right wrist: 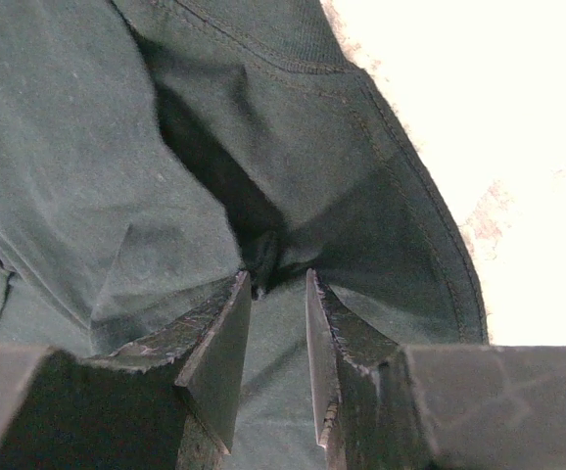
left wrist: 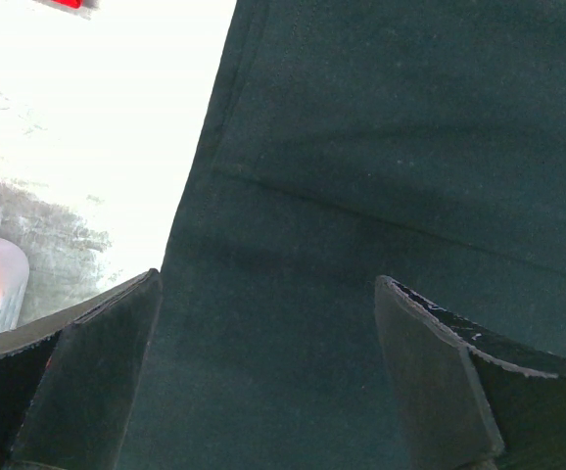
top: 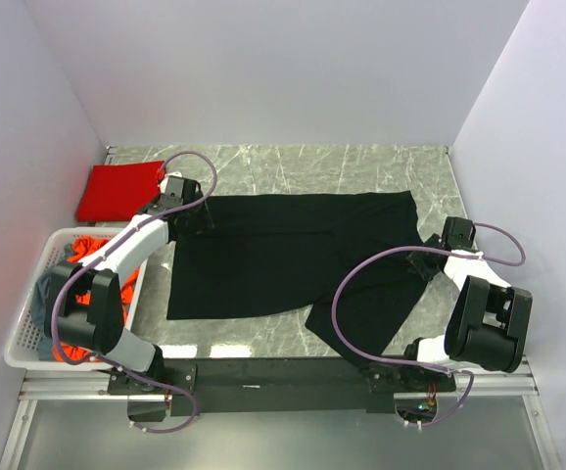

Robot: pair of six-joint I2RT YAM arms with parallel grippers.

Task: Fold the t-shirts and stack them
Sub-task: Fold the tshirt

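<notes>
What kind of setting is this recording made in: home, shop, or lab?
Probably a lab test cell, not a home: plain white walls box in a marble-look table, and the left arm and right arm are bolted to a rail at its near edge, working a black shirt.

A grey-green marble-patterned bench (top: pixel 361 166) fills the middle of the scene, pale veins running across it. At its near left edge sits a white perforated plastic basket (top: pixel 26 335), rectangular and turned slightly askew, its long side running near to far. Plain white wall panels (top: pixel 283 69) enclose the bench on the left, far and right. A black base plate (top: pixel 283 372) lies along the near edge, backed by a silver metal rail (top: pixel 77 390).
</notes>
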